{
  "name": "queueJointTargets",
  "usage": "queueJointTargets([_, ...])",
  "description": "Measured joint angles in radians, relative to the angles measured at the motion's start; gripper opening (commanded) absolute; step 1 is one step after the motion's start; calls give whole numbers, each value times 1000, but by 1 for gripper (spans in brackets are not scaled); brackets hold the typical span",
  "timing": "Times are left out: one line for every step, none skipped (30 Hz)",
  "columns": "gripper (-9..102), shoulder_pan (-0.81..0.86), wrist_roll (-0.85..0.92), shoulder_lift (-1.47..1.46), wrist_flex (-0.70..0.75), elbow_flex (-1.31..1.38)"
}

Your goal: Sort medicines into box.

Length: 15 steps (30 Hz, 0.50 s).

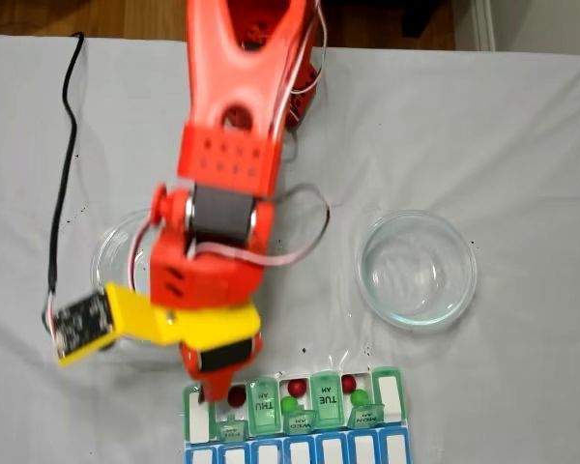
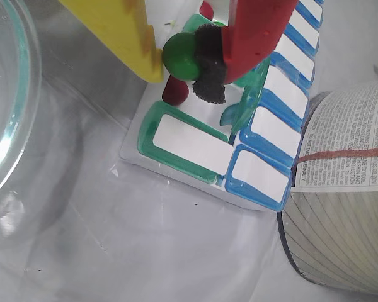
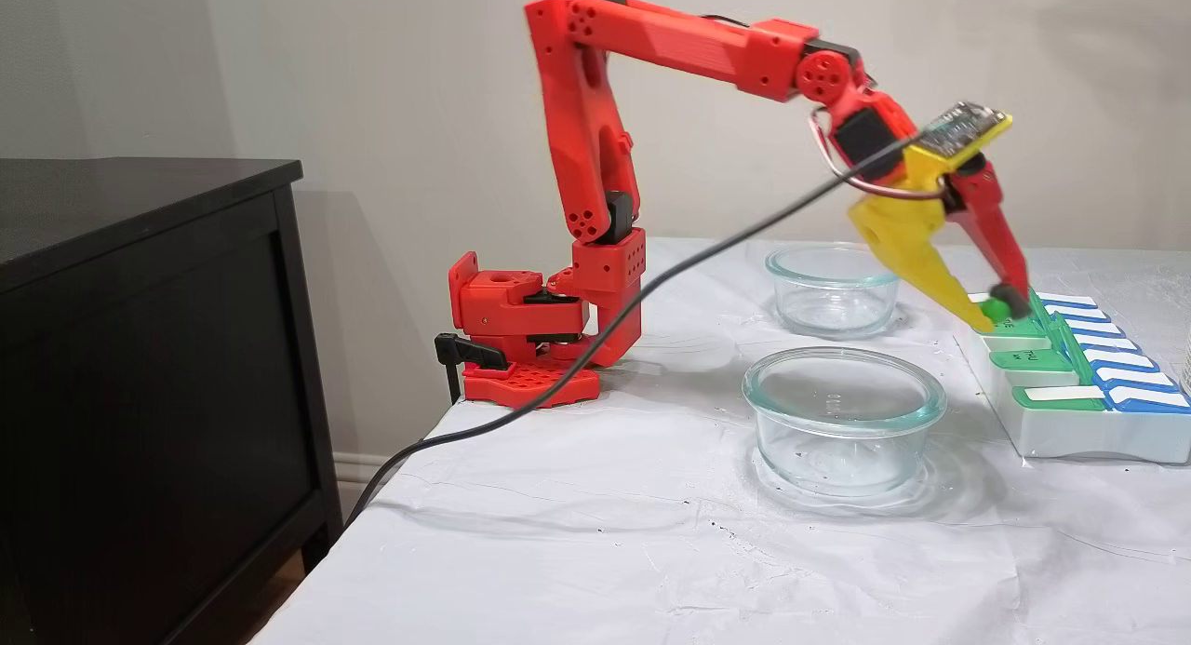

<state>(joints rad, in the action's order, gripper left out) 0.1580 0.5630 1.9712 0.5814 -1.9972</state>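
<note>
In a fixed view from above, the red arm's gripper reaches down over the left end of the pill organizer, where red pills and green pills sit in open compartments beside a clear glass dish. In the wrist view, the yellow finger and the padded red finger clamp a green pill above a red pill lying in the box. In a fixed view from the side, the gripper pinches the green ball just over the organizer's far end.

Plain beige wall behind, dark cabinet at left, white cloth-covered table, even indoor light.
</note>
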Motion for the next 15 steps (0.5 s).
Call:
queueJointTargets([0,-3,-8,-35,-2,25])
queueJointTargets([0,-8,-14,-64,-3,43])
queueJointTargets([0,-11,-17,-83,-3,58])
queueJointTargets([0,-12,-18,-97,-3,71])
queueJointTargets([0,-15,-18,-101,-3,80])
queueJointTargets([0,-15,-18,-104,-3,83])
queueJointTargets([0,-15,-18,-109,2,86])
queueJointTargets([0,-15,-18,-109,9,89])
queueJointTargets([0,-15,-17,-110,15,89])
queueJointTargets([0,-15,-12,-110,20,89])
queueJointTargets([0,-18,-5,-110,26,89])
queueJointTargets([0,-21,0,-110,31,89])
queueJointTargets([0,-23,5,-110,32,89])
queueJointTargets([0,-28,11,-110,32,89])
queueJointTargets([0,-32,14,-110,32,89])
